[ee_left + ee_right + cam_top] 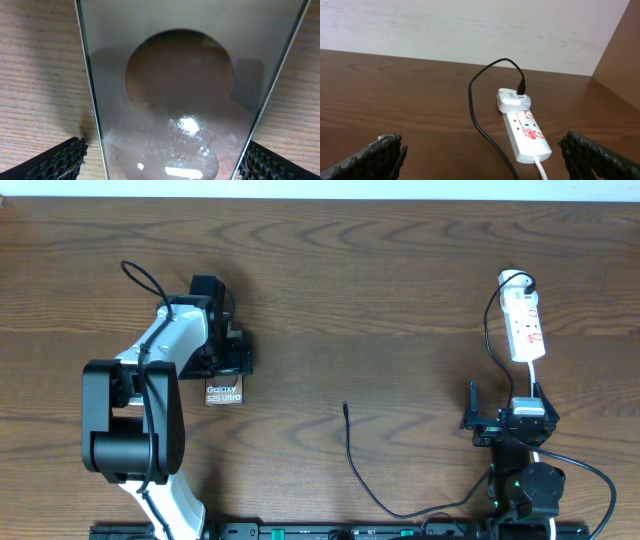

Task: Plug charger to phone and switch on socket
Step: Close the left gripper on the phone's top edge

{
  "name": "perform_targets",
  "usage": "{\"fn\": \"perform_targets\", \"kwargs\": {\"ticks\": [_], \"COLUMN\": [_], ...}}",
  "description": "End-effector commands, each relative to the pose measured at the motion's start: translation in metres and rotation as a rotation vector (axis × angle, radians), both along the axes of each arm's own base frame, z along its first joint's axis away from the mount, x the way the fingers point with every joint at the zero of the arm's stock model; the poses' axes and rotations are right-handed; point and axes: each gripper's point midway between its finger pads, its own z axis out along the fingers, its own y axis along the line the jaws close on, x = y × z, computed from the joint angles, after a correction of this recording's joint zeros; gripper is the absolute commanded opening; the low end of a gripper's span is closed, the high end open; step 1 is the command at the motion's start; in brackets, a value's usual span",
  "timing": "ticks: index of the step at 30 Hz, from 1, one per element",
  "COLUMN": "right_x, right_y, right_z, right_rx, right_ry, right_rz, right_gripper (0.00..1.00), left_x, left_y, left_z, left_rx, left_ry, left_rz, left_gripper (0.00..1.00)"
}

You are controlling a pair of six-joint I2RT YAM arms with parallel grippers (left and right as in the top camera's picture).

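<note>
Dark brown-black and glossy, the phone (225, 392) lies flat on the wooden table (380, 290), white Galaxy lettering showing, partly hidden under the left gripper (232, 358), whose fingers stand spread either side of it. Right of the phone the charger (352, 455) lies with its tip loose. Farther right sits the white, red-marked socket (525, 328), with the right gripper (503, 418) near it, fingers spread and empty. One of each thing; two grippers.

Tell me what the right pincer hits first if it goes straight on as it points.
Probably the thin black charger cable on the brown wooden table ahead, then the near end of the white elongated power strip, slightly right. The open right pincer may pass above both; height is unclear.
</note>
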Motion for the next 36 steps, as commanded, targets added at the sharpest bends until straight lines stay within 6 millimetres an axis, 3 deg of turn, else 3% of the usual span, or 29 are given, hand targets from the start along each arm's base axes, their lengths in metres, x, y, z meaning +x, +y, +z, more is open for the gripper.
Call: {"fn": "perform_targets", "kwargs": {"ticks": [1, 21, 36], "right_x": [0.0, 0.0, 0.0], "right_y": [0.003, 0.003, 0.003], "right_z": [0.0, 0.0, 0.0], "right_rx": [-0.006, -0.006, -0.006], "right_ry": [0.0, 0.0, 0.0], "right_rz": [0.014, 0.014, 0.014], "right_gripper": [0.99, 0.99, 0.99], "left_x": [-0.001, 0.009, 0.005], "left_y": [0.001, 0.0, -0.008], "left_z": [-0.006, -0.006, -0.006], "left_rx": [0.005, 0.003, -0.046], "left_ry": [0.011, -0.031, -0.017], "left_rz": [-0.029, -0.092, -0.143], "left_gripper": [0.98, 0.98, 0.98]}}
